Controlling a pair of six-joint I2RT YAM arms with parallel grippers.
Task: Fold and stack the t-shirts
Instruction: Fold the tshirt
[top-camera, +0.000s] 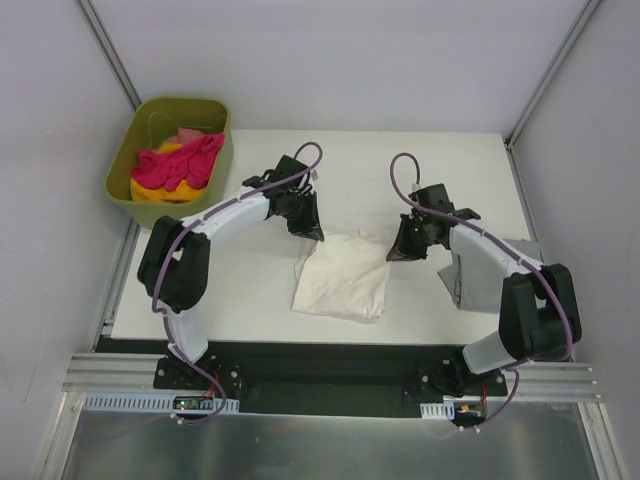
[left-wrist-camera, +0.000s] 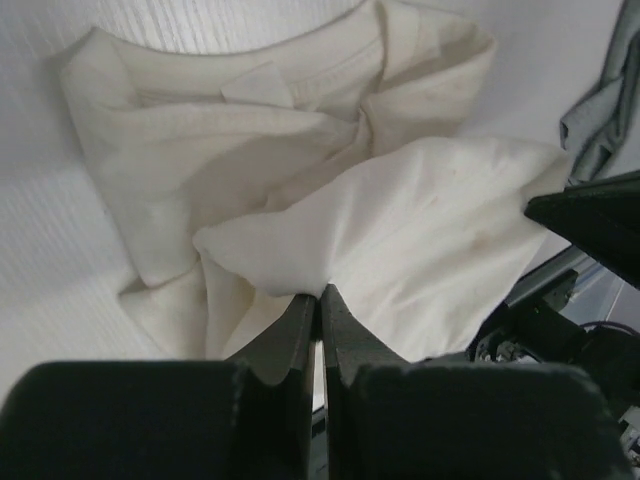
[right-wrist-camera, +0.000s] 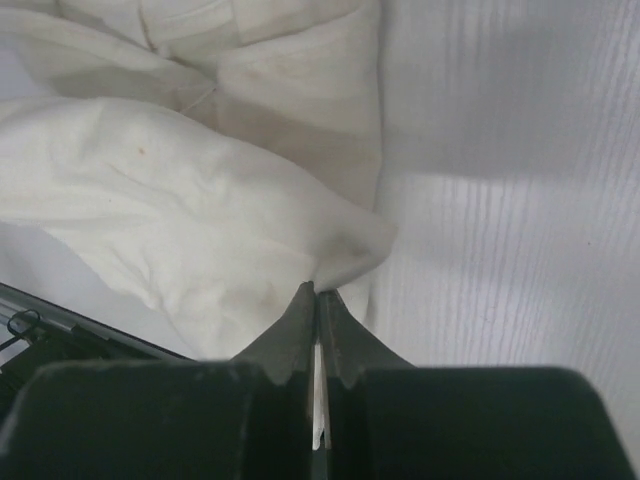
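The cream-white t-shirt (top-camera: 342, 277) lies partly folded in the middle of the table. My left gripper (top-camera: 308, 230) is shut on its far left corner; the left wrist view shows the cloth (left-wrist-camera: 400, 230) pinched at the fingertips (left-wrist-camera: 320, 292), with the collar beyond. My right gripper (top-camera: 398, 250) is shut on the far right corner; the right wrist view shows the cloth (right-wrist-camera: 200, 220) pinched there (right-wrist-camera: 316, 290). A grey t-shirt (top-camera: 462, 280) lies under my right arm at the table's right edge. Pink (top-camera: 180, 162) and yellow (top-camera: 158, 192) shirts lie in the tub.
The olive-green plastic tub (top-camera: 135, 150) stands off the table's far left corner. The white table (top-camera: 250, 290) ends at a black rail along the near edge. Grey walls close in on both sides.
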